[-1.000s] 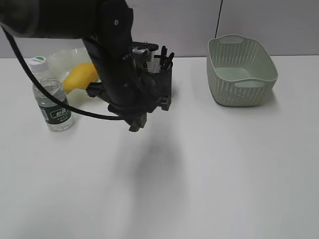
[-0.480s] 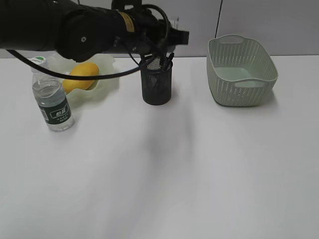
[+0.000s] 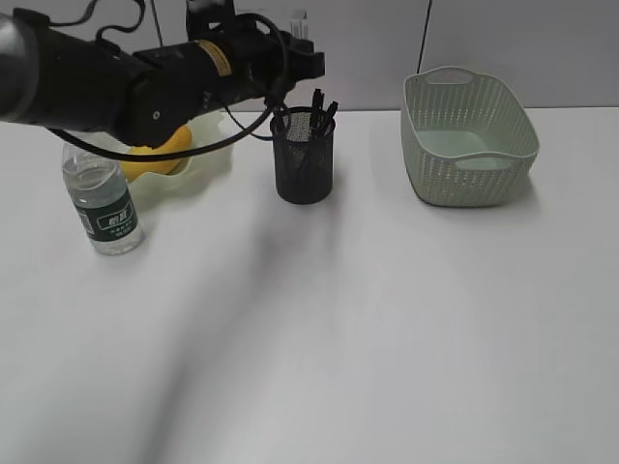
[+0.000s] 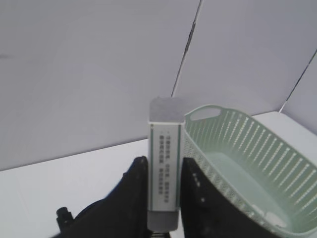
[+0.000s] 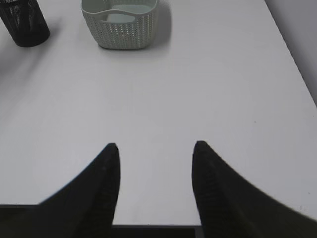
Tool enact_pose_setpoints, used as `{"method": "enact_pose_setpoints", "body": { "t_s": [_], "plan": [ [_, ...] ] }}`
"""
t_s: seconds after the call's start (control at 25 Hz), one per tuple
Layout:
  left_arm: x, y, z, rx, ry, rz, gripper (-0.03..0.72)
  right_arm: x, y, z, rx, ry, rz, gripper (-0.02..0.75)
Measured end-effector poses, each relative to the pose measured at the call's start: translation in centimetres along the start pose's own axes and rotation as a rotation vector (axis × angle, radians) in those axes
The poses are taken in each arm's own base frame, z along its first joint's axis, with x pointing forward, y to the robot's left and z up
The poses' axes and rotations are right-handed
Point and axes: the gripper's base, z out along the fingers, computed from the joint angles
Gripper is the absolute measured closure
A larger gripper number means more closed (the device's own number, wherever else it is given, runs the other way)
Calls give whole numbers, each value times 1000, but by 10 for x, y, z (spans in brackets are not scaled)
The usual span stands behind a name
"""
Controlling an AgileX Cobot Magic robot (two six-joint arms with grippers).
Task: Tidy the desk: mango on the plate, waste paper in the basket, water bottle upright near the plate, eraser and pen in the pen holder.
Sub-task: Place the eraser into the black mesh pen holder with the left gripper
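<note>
Between the left fingers, the eraser.

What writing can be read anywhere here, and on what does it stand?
None can be read.
Eraser, held in the left pincer: two columns of small print on its sleeve, too blurred to read.
Bottle: white marks on the dark green label, too small to read.
Left arm: a small yellow sticker with dark marks, unreadable.
Basket, pen holder: no text.

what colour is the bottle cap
White, on the water bottle; its cap is hidden in the exterior view, behind the left arm.
</note>
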Motion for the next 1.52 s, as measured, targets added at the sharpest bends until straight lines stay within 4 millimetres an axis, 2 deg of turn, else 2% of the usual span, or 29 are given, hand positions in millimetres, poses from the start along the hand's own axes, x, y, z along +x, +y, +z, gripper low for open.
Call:
{"method": "enact_pose_setpoints", "body": {
  "t_s": [0.12, 0.52, 0.68, 0.96, 1.08, 1.28, 1.36, 1.52],
  "plan": [
    [16, 9, 8, -11, 19, 45, 534, 0, 0, 0, 0, 0, 0, 353],
    [41, 21, 28, -13, 24, 77, 534, 0, 0, 0, 0, 0, 0, 353],
    [46, 23, 37, -13, 25, 77, 534, 0, 0, 0, 0, 0, 0, 353],
    [47, 25, 38, -41, 41, 41, 531, 0, 0, 0, 0, 0, 0, 353],
    [49, 26, 38, -51, 58, 33, 484, 0, 0, 0, 0, 0, 0, 353],
    [51, 28, 38, -61, 86, 32, 312, 0, 0, 0, 0, 0, 0, 353],
    [52, 28, 38, -63, 89, 31, 270, 0, 0, 0, 0, 0, 0, 353],
    [51, 28, 37, -64, 95, 34, 241, 0, 0, 0, 0, 0, 0, 353]
  ]
}}
